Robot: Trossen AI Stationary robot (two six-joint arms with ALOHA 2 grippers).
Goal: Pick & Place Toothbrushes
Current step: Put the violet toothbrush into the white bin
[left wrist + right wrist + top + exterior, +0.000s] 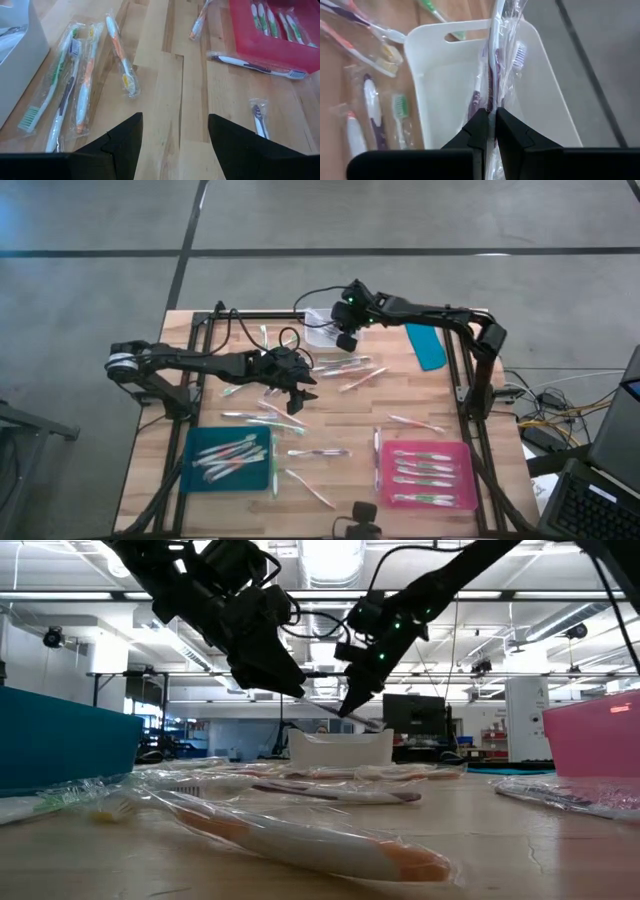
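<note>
Fingers of the right gripper [490, 131] are clamped on a wrapped toothbrush [492, 75] above the white bin [440, 95]; its slippery wrapper could slide free early. Left gripper [175, 145], beside the bin, is partly open and empty.

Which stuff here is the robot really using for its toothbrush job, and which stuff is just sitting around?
For the job:
- plastic-wrapped toothbrushes strewn on the wooden table
- wrapped purple toothbrush pinched in the right gripper over the white plastic bin
- open left gripper
- teal tray
- pink tray

Just lying about:
- flat blue lid
- black cables
</note>
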